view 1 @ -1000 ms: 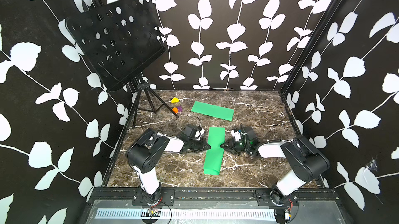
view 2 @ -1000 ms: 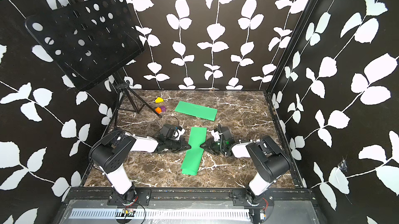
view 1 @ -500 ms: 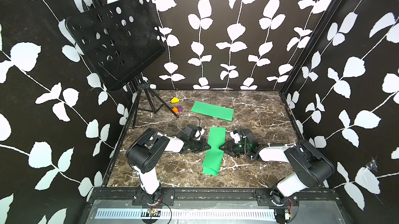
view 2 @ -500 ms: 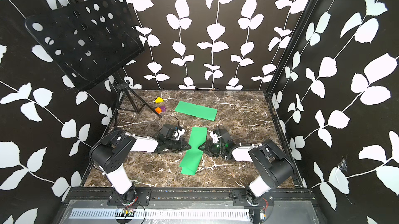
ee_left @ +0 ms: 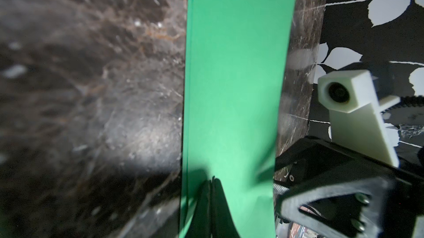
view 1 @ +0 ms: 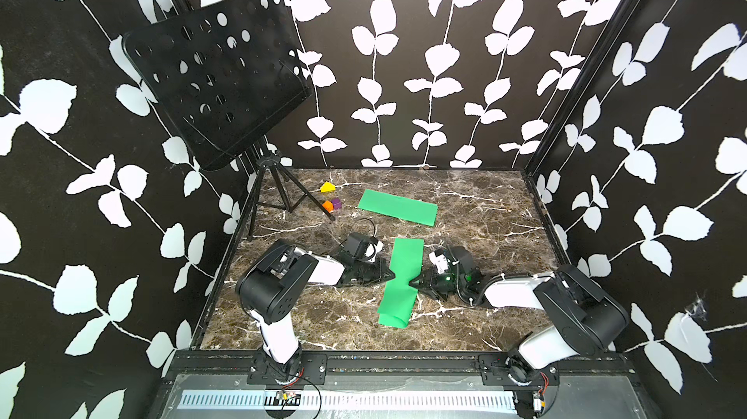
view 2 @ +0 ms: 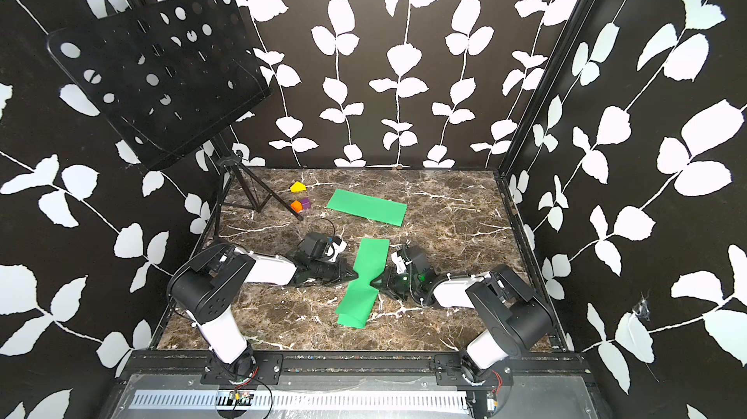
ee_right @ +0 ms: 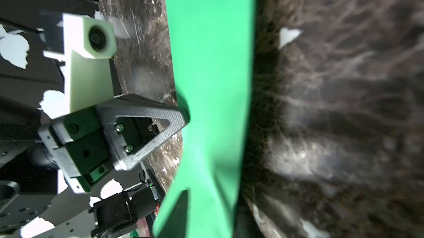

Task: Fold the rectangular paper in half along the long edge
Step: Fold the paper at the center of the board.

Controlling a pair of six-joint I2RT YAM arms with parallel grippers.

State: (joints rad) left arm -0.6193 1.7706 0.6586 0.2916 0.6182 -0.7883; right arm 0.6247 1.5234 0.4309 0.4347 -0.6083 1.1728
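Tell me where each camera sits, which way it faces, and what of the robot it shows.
Both top views: high at the front, looking down over the table; both arms show, left gripper and right gripper meeting at the paper.
Left wrist: on the left arm, low, looking across the paper at the right gripper; its own shut fingertips show.
Right wrist: on the right arm, facing the left gripper; both own fingers show.
Shared: all see the paper; each wrist sees the opposite gripper.

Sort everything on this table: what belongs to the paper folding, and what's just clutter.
Job: left gripper, right gripper, green paper between them.
Lying about: second green sheet, yellow block, orange block, purple block, music stand.
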